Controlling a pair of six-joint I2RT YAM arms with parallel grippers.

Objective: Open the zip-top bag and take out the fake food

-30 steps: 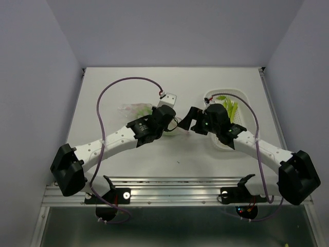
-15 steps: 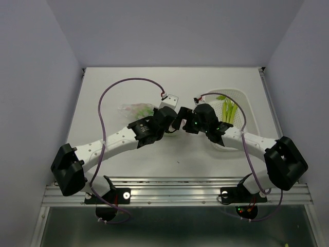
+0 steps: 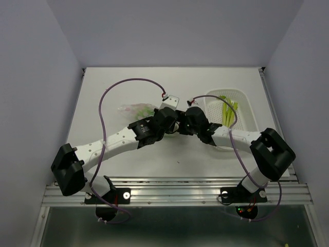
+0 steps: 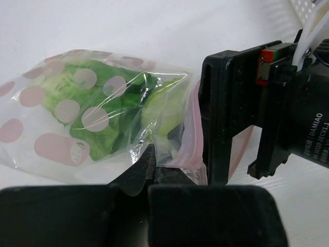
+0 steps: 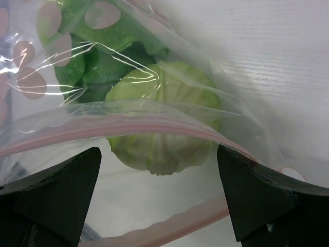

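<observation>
Left wrist view: the left gripper [image 4: 152, 157] has its jaws pressed together, pinching a fold of the zip-top bag [image 4: 61, 118] just beside its pink zip strip [image 4: 193, 128]. The clear bag, printed with pink dots, lies on the white table [image 4: 128, 25] and holds the fake food [image 4: 108, 110]: green leafy pieces and a pale round piece [image 5: 162, 123]. A pink oblong label [image 4: 59, 149] on the bag is too small to read. "DAMIAO" is printed on the housing of the right gripper [image 5: 157, 198]. Its jaws stand fully apart at the bag's mouth, gripping nothing; whether they touch the plastic is unclear. In the top view, yellow-green stalks [image 3: 229, 109] lie in a white perforated tray [image 3: 245, 105].
</observation>
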